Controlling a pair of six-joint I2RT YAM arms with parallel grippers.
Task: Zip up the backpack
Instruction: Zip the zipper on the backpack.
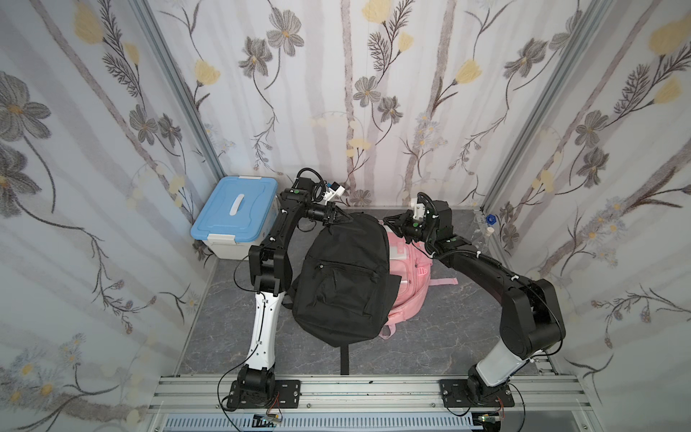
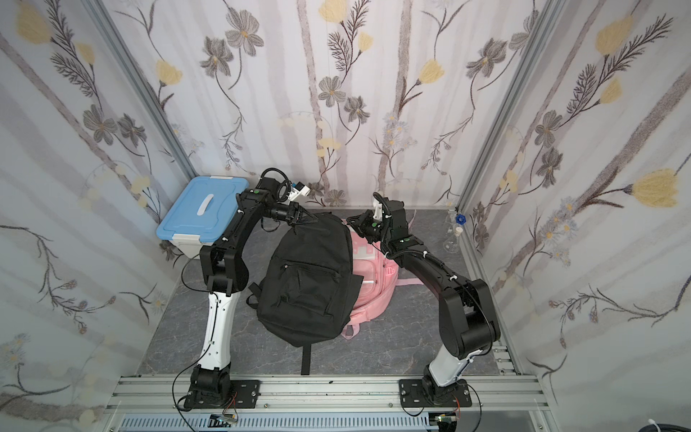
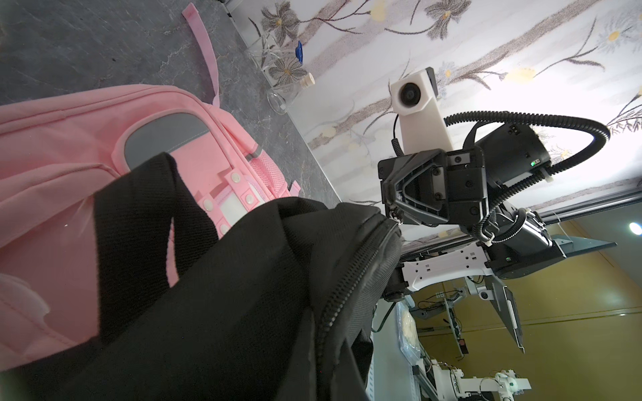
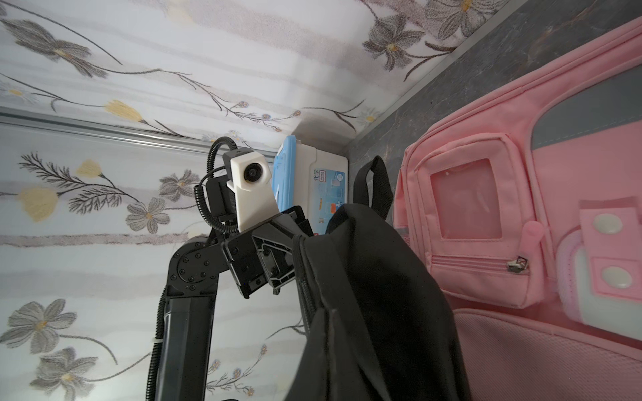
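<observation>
A black backpack [image 1: 344,284] [image 2: 310,284] lies in the middle of the grey floor with its top toward the back wall. My left gripper [image 1: 346,220] [image 4: 293,253] is shut on the fabric at the top's left side, beside the zipper [image 4: 304,295]. At the top's right side my right gripper [image 1: 387,222] [image 3: 392,215] is shut at the end of the zipper track [image 3: 351,277]. The top edge hangs lifted between the two. In the right wrist view the left gripper's fingers press together on black fabric.
A pink backpack [image 1: 409,276] lies partly under the black one, on its right. A white box with a blue lid [image 1: 235,213] stands at the back left. Glass flasks [image 1: 488,228] stand in the back right corner. A black strap [image 1: 344,359] trails toward the front rail.
</observation>
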